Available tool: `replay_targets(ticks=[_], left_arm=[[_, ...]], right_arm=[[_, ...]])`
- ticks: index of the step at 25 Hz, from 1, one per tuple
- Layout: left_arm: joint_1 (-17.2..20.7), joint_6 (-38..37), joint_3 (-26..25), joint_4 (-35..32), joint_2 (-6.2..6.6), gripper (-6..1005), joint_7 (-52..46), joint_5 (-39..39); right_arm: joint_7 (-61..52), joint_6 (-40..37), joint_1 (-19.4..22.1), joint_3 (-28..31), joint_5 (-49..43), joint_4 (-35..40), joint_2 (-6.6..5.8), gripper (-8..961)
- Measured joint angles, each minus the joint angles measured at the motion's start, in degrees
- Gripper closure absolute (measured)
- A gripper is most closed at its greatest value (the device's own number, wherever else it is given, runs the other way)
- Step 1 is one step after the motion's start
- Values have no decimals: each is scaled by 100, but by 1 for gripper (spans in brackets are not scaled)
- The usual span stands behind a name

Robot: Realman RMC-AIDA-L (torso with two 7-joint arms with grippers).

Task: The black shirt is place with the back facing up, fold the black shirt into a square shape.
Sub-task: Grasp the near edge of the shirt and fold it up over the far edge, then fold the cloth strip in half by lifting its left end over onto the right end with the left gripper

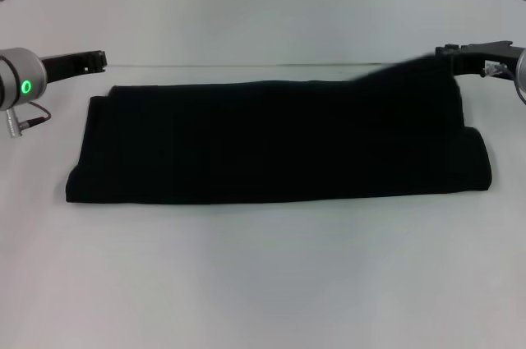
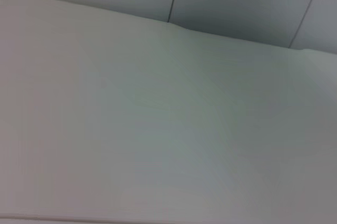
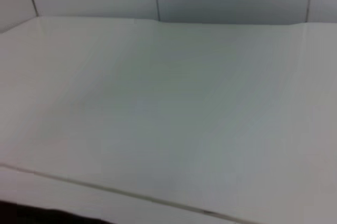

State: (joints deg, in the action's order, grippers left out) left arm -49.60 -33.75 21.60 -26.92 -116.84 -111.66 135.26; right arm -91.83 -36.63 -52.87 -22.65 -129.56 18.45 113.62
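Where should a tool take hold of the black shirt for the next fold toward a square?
Probably at one short end. The black shirt lies as a long band across the table, so coming in from the side at its left end, gripping both corners and carrying them across to the other end would shorten it.

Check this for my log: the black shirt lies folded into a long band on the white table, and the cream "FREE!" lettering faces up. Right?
Not quite. The black shirt does lie as a long folded band on the white table, but no lettering faces up: the head view shows only plain black fabric.
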Motion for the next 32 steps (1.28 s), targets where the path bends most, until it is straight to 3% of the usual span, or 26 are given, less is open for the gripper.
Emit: replay_targets(ticks=[2, 4, 7, 11, 15, 18, 22, 28, 32], left_arm=[[-9, 173, 81, 14, -39, 897, -16, 0], [-13, 357, 157, 41, -69, 882, -43, 0], [9, 573, 153, 49, -114, 662, -55, -7], [124, 300, 133, -104, -107, 574, -330, -46], [409, -946, 133, -611, -73, 486, -796, -52], [725, -2473, 117, -1209, -64, 420, -1130, -95], [1058, -3995, 7, -1726, -72, 241, -1410, -203], [1387, -5565, -588, -1860, 22, 101, -1669, -160], [1605, -5944, -780, -1885, 53, 84, -2086, -110]], right_arm=[[-83, 50, 18, -43, -6, 59, 10, 900], [-180, 122, 55, -47, -8, 123, 9, 828], [-224, 157, 127, -29, -2, 214, -26, 719], [-492, -189, 281, -29, 7, 420, -95, 560], [-754, -1299, 502, -16, 39, 685, -206, 431], [-961, -2404, 676, -4, 61, 828, -320, 359], [-1053, -3629, 863, 0, 72, 893, -423, 261], [-1018, -4234, 1004, -73, 32, 896, -450, 192], [-941, -4184, 1014, -52, 81, 905, -420, 192]])
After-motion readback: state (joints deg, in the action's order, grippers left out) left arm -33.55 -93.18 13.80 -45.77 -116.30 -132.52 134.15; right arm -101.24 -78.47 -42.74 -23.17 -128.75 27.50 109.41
